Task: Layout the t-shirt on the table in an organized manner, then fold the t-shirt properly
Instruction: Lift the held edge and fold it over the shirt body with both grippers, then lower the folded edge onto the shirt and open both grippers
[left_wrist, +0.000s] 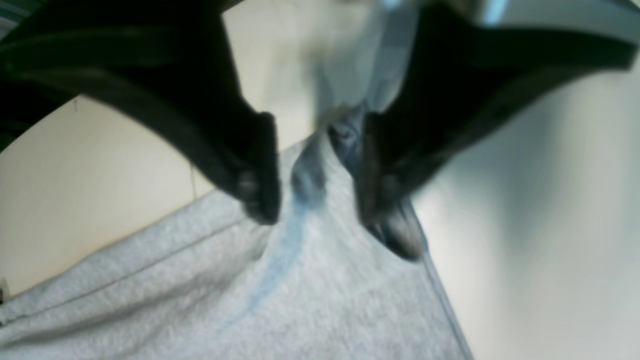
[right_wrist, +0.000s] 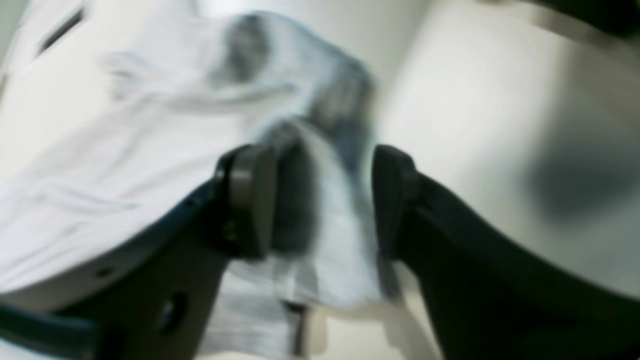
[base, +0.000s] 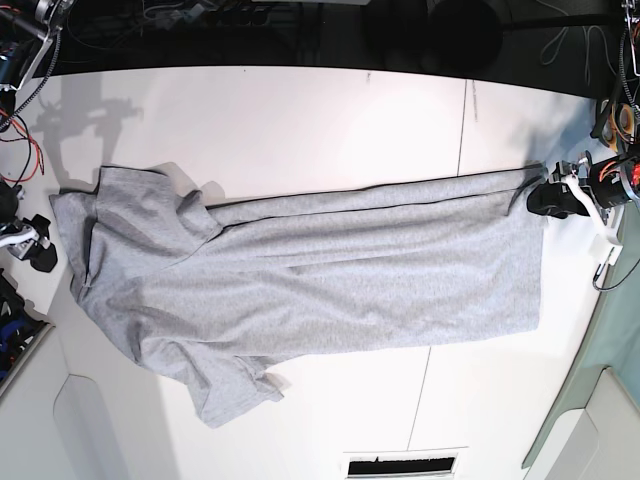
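Grey heather cotton fills the lower middle of the left wrist view: the t-shirt (left_wrist: 350, 300), landmark for all places here, lies beneath and between the fingertips of the left end effector (left_wrist: 317, 187). Its two fingers stand wide apart, with a raised, creased corner of the t-shirt between them and no visible clamp on it. Below that corner the cloth spreads fairly smooth, with a layered edge running off to the lower left. The fingers are blurred, and whether either touches the fabric is hard to tell.

From the right wrist, the t-shirt's bunched end shows between and beyond the well-parted fingers of the right end effector (right_wrist: 322, 200), which have no visible grip on it. Folds stand up there, with dark shaded hollows; blur hides whether the fingers touch them.

Base view: the t-shirt lies spread across the worktop (base: 290, 120), crossing its thin seam line (base: 462, 130). A long folded strip runs along the t-shirt's far edge; the side near the left end effector is fairly straight, while the other end is rumpled, with a flap trailing toward the near side. The left end effector is at the t-shirt's far corner, covering a bit of it; the right one is just beside the rumpled end. Both arms are cut off by the frame.
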